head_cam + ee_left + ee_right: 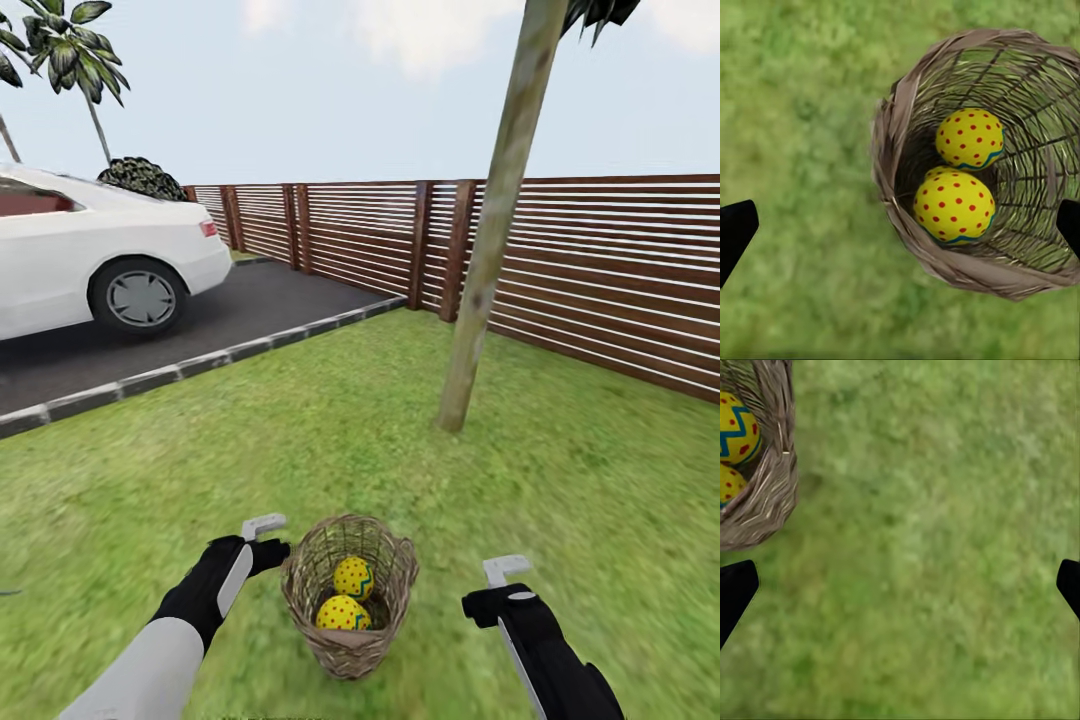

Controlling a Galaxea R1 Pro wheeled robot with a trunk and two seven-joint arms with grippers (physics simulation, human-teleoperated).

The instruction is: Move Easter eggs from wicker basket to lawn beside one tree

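Observation:
The wicker basket (349, 640) stands on the lawn (300, 440) just in front of me. Two yellow Easter eggs with red dots lie in it, one (353, 577) behind the other (343, 613). In the left wrist view I see the basket's rim (891, 142), the two eggs (970, 137) (954, 206), and a sliver of a third egg (937, 172) under them. My left gripper (272, 540) hovers open over the basket's left rim. My right gripper (492, 588) is open over bare grass right of the basket (765, 502). The tree (490, 240) rises beyond the basket.
A brown slatted fence (600, 270) closes the garden behind the tree. At the left, a white car (90, 250) is parked on the dark driveway (250, 300) behind a grey stone kerb (200, 365). Open grass lies between the basket and the tree's foot.

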